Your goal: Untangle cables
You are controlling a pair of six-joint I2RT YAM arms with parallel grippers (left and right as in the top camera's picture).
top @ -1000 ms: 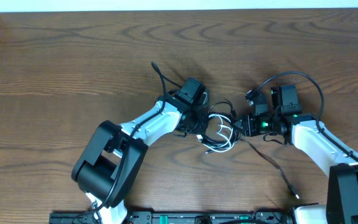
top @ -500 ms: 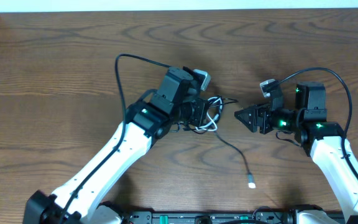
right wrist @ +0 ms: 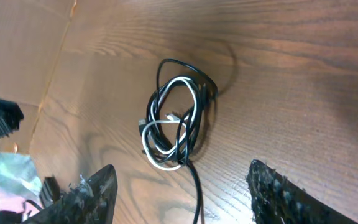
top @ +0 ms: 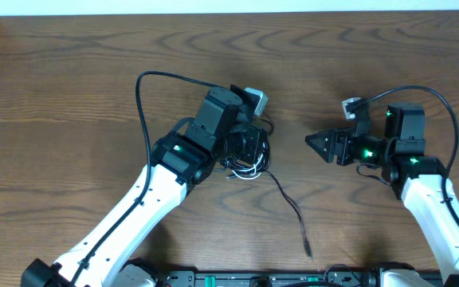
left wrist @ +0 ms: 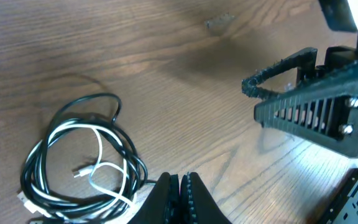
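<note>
Sitting well below the pressed-together left tool [left wrist: 178,180], the cables [right wrist: 191,121] lie off toward the left edge from the spread right tool [right wrist: 183,167].

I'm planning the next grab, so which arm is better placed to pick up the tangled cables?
Probably the left. The left gripper, though shut, hovers well above the cables; the right gripper, open, stands apart from them.
</note>
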